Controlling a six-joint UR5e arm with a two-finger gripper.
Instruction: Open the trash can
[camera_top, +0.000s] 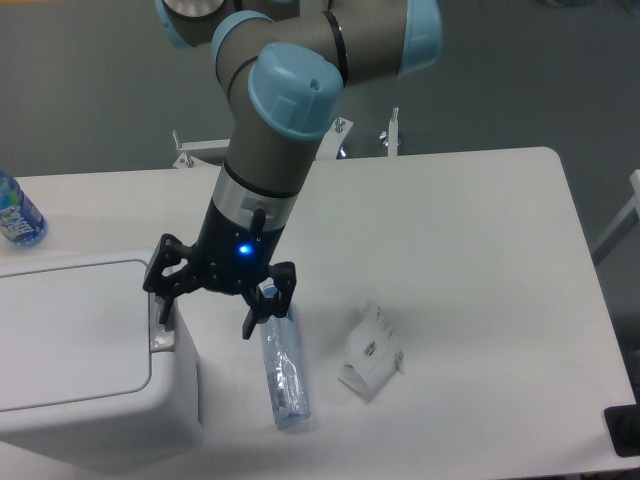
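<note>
Fixed camera: the trash can sits at the bench's near-left corner, its flat lid shut, so nothing is opened yet. The gripper hangs with fingers spread and empty, one finger over the grey latch; pressing it appears to remain

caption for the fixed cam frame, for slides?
Open gripper poised over the closed trash can at its grey latch.

White is seen on the large boxy plastic trash can, the flat worktop and the crumpled paper packet; black on the two-finger gripper, lit blue.
</note>
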